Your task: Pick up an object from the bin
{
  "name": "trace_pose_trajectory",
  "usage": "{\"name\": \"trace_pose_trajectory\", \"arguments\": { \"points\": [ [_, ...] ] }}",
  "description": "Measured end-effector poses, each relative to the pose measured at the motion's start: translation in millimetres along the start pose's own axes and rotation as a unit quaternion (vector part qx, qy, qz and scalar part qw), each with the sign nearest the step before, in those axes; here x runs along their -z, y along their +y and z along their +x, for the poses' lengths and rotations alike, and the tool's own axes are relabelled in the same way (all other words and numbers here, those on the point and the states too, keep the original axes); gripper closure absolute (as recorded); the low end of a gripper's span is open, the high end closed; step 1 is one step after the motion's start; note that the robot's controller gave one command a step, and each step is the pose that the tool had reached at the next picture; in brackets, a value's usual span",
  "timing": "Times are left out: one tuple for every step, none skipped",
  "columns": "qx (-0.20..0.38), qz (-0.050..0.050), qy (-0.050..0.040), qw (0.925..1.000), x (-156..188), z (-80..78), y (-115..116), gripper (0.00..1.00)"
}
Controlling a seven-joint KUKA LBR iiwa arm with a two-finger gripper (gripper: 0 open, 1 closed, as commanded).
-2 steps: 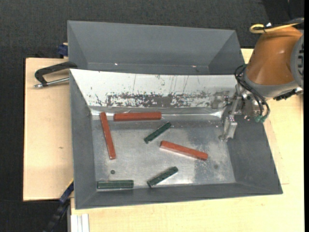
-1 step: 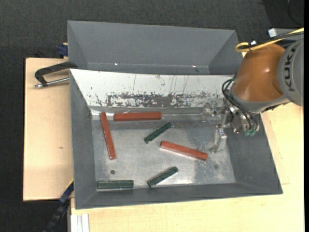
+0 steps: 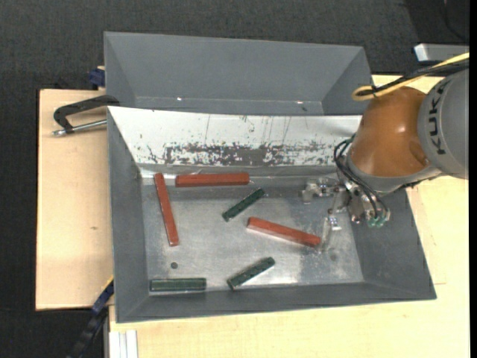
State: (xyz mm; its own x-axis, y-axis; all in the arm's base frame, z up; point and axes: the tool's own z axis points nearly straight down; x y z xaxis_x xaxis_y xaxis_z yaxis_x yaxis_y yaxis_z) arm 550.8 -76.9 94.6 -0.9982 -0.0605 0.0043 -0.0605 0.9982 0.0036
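My gripper hangs low at the right side of the bin, open, with nothing between its fingers. One fingertip points left and the other points down. The lower fingertip stands just above the right end of a red flat bar, which lies slanted on the bin floor. A dark green bar lies slanted to the left of the gripper, apart from it. Another dark green bar lies nearer the front wall.
A long red bar lies along the back wall. Another red bar lies along the left wall. A dark green bar rests in the front left corner. The arm's orange cover stands over the bin's right wall.
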Motion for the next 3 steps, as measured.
{"name": "trace_pose_trajectory", "arguments": {
  "points": [
    [-0.018,0.002,-0.0066,0.9998,-21.4,-25.8,13.5,1.00],
    [-0.018,0.002,-0.0055,0.9998,-22.6,-25.1,13.3,0.00],
    [-0.018,0.002,-0.0054,0.9998,-22.7,-25.0,13.4,0.00]
  ]
}}
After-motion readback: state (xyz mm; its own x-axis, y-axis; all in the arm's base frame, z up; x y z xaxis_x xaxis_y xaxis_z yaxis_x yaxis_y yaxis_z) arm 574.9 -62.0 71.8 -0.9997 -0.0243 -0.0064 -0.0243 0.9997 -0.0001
